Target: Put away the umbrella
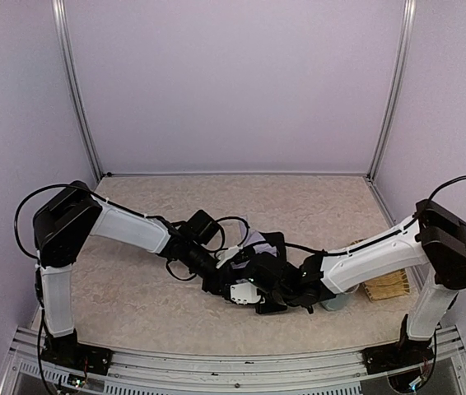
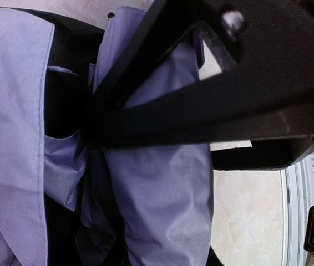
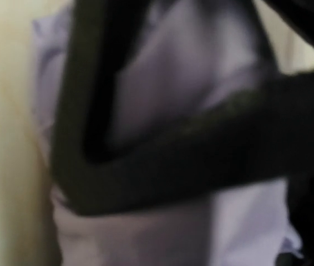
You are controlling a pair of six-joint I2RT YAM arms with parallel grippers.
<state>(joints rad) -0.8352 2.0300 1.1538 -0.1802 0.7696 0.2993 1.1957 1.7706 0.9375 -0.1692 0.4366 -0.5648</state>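
Left end effector (image 2: 93, 132) is narrow, pinching a fold of the umbrella (image 2: 157, 188), which lies bunched on the surface (image 2: 248, 213) just beneath it. Right end effector (image 3: 76, 185) sits over the fabric; blur hides whether it is wide or narrow.

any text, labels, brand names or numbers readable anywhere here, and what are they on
No readable text in any view.
The umbrella shows only plain lavender fabric and black lining in the left wrist view.
The right wrist view is too blurred to show lettering, and everything in the top view is too small.
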